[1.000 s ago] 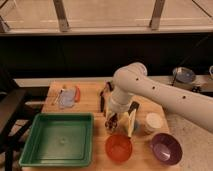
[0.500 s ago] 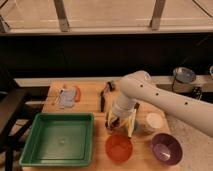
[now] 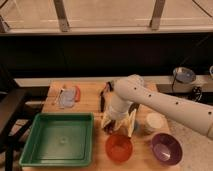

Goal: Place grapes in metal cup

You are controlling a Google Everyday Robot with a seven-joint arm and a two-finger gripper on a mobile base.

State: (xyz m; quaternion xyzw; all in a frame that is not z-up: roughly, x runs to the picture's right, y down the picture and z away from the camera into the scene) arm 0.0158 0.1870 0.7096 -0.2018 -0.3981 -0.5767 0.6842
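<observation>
One camera view shows the gripper (image 3: 119, 125) low over the wooden table (image 3: 90, 97), just behind the orange bowl (image 3: 119, 147); whether it holds anything I cannot tell. Neither the grapes nor the metal cup can be picked out (perhaps hidden under the arm), but a toy cluster is probably light, bumpy and stiff, best pinched across its middle.

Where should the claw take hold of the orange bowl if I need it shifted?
Pinch the rim of the orange bowl, coming straight down from above. It sits upright and open, and looks too wide to span, so its thin wall is likely the only hold. Take the far rim: the claw hangs low just behind it, while the green tray and purple bowl flank it.
</observation>
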